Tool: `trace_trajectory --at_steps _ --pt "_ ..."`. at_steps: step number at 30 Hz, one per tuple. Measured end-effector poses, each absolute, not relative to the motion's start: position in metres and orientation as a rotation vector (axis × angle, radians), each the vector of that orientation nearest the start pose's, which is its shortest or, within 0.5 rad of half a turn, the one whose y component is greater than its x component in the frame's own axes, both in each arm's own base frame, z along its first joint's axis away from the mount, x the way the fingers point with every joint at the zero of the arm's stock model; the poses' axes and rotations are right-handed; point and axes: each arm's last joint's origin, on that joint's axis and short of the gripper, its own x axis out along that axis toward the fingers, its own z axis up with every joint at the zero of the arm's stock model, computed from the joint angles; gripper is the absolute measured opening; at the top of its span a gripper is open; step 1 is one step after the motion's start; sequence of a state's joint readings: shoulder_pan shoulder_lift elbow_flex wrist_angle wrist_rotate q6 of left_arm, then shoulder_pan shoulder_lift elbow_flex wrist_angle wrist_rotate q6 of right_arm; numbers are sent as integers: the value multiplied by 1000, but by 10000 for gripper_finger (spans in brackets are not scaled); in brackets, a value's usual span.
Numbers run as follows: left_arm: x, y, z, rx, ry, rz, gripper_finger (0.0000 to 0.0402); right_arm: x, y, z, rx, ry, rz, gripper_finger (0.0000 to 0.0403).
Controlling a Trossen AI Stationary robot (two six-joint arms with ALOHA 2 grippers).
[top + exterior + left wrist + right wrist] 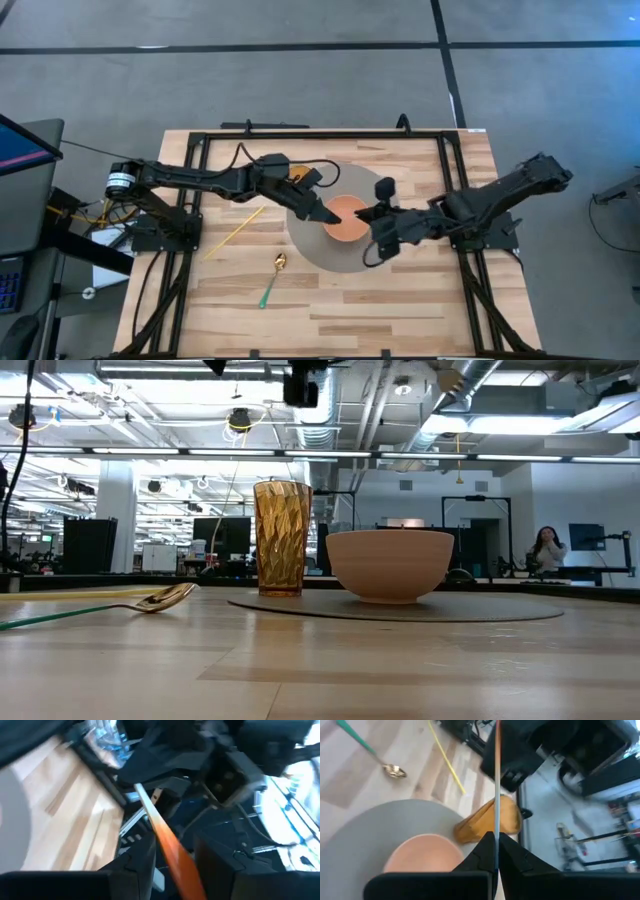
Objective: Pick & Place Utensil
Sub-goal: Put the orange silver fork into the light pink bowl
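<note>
My left gripper (325, 212) and my right gripper (366, 214) meet tip to tip in the air over the salmon bowl (347, 216), which stands on a round grey mat (320, 252). Both are shut on one flat utensil with an orange handle (172, 847) and a silver end (142, 797). In the right wrist view the utensil shows edge-on as a thin line (496, 795). An amber tumbler (282, 538) stands on the mat beside the bowl (389, 565). Part of a gripper shows at the top edge of the low view. My left gripper has the utensil's orange handle (180, 862) between its two fingers (142, 862); the handle runs forward along them, and the utensil is clear of the table. My right gripper pinches the flat utensil's two faces (496, 831) between its fingers, coming from the table's right. The utensil runs straight out along them toward my left gripper (512, 765), clear of the bowl.
A spoon with a gold bowl and green handle (272, 280) lies on the wood near the table's front left. A thin yellow stick (235, 232) lies slantwise left of the mat. A black frame (440, 135) borders the table.
</note>
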State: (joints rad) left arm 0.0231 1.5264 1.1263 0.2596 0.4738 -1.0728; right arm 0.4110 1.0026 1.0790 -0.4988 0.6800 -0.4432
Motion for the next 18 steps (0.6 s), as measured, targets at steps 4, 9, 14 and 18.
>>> trace_trajectory --at_steps 4,9,14,18 --pt "347 -5 329 -1039 263 -391 131 175 61 366 -598 459 -165 1" --pt "338 -5 343 -951 197 -426 131 166 63 365 -552 462 -146 1" --pt "320 -5 364 -796 103 -460 131 158 69 371 -574 408 -99 1" --pt "303 -7 382 -638 25 -514 131 152 72 382 -554 309 -73 1"
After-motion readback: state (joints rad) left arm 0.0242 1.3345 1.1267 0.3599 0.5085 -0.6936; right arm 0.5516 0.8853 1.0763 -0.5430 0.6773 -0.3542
